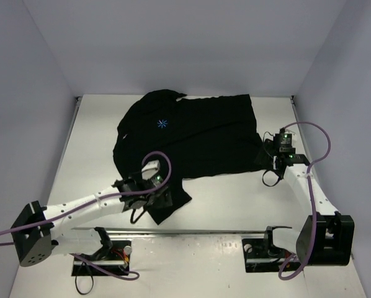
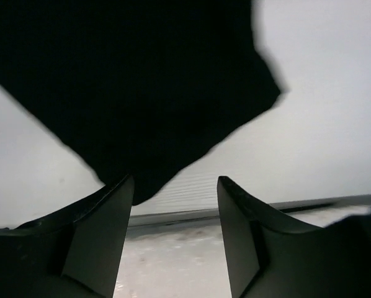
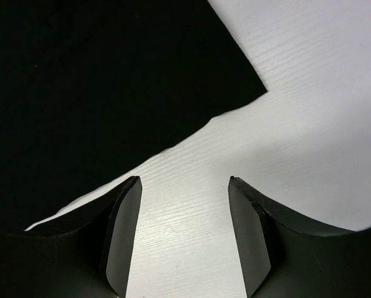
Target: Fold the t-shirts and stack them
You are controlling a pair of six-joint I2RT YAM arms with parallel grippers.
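One black t-shirt (image 1: 198, 139) lies spread out on the white bench (image 1: 229, 202), soft and floppy I think, best pinched at a corner or hem, and the left end effector (image 2: 175, 181) and the right end effector (image 3: 184, 180) both gape apart with nothing held.

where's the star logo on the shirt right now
In the top external view, the light-blue star logo sits on the far left part of the black t-shirt, beyond the left gripper.
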